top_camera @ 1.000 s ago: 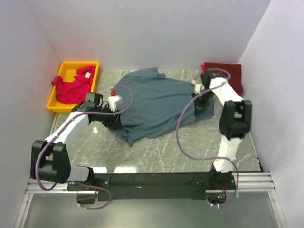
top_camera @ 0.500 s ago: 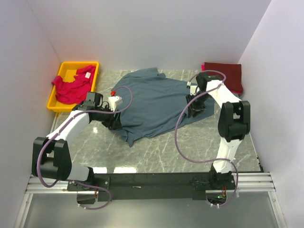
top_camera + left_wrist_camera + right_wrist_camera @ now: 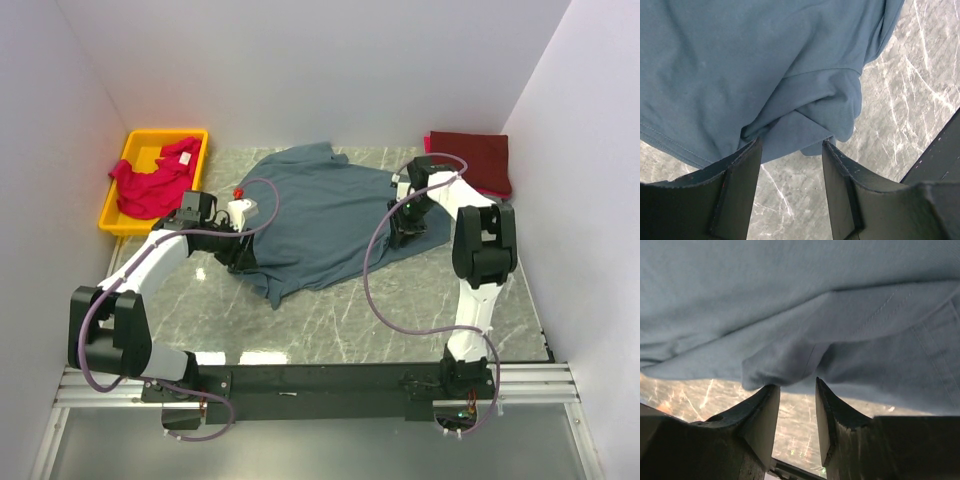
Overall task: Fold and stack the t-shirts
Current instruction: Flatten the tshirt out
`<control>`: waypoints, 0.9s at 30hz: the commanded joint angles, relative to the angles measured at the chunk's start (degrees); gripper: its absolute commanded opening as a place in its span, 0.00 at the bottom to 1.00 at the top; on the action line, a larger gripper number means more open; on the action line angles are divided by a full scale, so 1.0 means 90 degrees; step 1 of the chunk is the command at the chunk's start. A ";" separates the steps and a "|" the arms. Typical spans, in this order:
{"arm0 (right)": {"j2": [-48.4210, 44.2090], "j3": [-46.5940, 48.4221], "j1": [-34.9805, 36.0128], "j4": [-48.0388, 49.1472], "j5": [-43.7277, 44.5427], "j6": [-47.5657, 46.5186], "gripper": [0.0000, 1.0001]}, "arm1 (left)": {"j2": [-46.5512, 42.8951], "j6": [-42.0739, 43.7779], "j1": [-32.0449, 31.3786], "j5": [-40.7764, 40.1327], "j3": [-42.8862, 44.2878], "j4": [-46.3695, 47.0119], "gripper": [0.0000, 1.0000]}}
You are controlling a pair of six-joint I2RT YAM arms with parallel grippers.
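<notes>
left gripper (image 3: 791, 144) and right gripper (image 3: 796, 385) both with jaws apart, tips at bunched folds of blue-grey t-shirt (image 3: 320, 220) on marble table (image 3: 400, 310)

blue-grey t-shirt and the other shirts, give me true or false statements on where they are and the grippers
1. The slate blue-grey cloth t-shirt lies spread out, unfolded, on the grey marble table. True.
2. The bright pinkish-red cloth t-shirt lies folded on the table. False: it is crumpled in the yellow plastic bin.
3. The dark maroon cloth t-shirt lies folded flat in the far right corner. True.
4. The right gripper is clamped shut on the blue-grey shirt. False: its jaws stand apart at the shirt's right edge.
5. The blue-grey shirt is stacked on the maroon one. False: it lies on the table, left of it.
</notes>
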 commanded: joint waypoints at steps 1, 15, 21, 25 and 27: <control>0.0231 0.0373 0.0000 0.0177 -0.0034 0.0086 0.42 | 0.0041 0.0007 0.0021 0.0044 0.0201 0.0059 0.57; -0.0030 0.0424 0.0078 0.0021 0.0278 -0.0157 0.00 | 0.0139 0.0085 0.0069 -0.0053 0.0201 0.0060 0.56; -0.1445 -0.0464 0.0049 -0.0428 0.0912 -0.1094 0.00 | 0.0275 0.0367 0.0138 -0.0219 0.0348 -0.0194 0.53; -0.2150 -0.1245 -0.0019 -0.0799 0.1508 -0.1719 0.00 | 0.0383 0.0865 0.0128 -0.0297 0.0319 -0.0642 0.52; -0.2404 -0.1705 -0.0058 -0.0936 0.1675 -0.1983 0.00 | 0.0393 0.1168 0.0050 -0.0463 0.0212 -0.0644 0.52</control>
